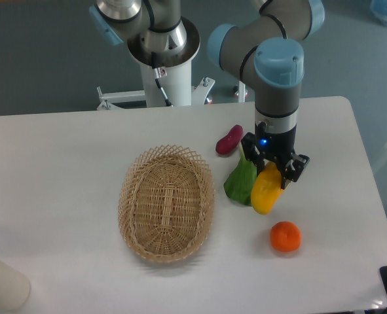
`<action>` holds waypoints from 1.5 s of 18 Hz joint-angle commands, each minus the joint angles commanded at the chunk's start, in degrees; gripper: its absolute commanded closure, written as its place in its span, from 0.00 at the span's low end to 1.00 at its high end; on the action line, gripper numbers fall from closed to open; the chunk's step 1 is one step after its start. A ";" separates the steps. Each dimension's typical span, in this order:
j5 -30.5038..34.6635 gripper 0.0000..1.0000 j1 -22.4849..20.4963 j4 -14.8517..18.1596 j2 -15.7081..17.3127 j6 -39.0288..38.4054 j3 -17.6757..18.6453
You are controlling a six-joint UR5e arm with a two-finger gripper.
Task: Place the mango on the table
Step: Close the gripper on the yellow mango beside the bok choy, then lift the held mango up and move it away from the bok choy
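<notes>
1. Scene: a large flat white tabletop with rounded corners [62, 157] fills most of the frame. An oval woven wicker basket [166, 203] sits left of centre and holds nothing visible.

2. Arm: the grey and blue robot arm [278, 72] comes down from the top of the frame, right of centre, its wrist pointing down at a slight tilt.

3. Claw: the black two-finger gripper [270, 171] has its fingers closed around the upper end of the smooth, elongated yellow mango [265, 191]. The fruit hangs tilted, lower end toward the bottom left.

4. Location of the task item: the mango is right of the basket, in the centre right of the frame. Its lower tip hangs clearly above the tabletop, not touching it.

5. Neighbours: a green leafy vegetable [241, 182] lies on the table below and left of the raised mango, not touching it. A purple-red oblong vegetable [229, 139] lies above and left of that. A round orange fruit [285, 236] sits near, below and right of the mango. A pale cylindrical object [2, 282] occupies the bottom left corner.

6. Step in hand, as judged: the mango is held well above the table but not released.

7. Next move, as judged: ease down until the fruit rests on the surface, open the fingers, then lift straight up. The curved fruit may roll toward the orange fruit or against the green vegetable on release.
</notes>
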State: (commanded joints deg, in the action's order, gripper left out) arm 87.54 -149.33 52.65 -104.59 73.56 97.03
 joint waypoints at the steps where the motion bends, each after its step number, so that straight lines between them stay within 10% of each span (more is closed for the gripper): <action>1: 0.00 0.52 0.00 0.09 -0.09 -0.09 -0.09; 19: 0.18 0.52 -6.85 -0.53 0.44 12.55 5.62; 27: -0.35 0.52 -20.91 -0.79 0.35 35.76 10.28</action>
State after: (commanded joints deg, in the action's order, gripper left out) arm 87.19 -170.24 51.86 -104.24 109.32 107.31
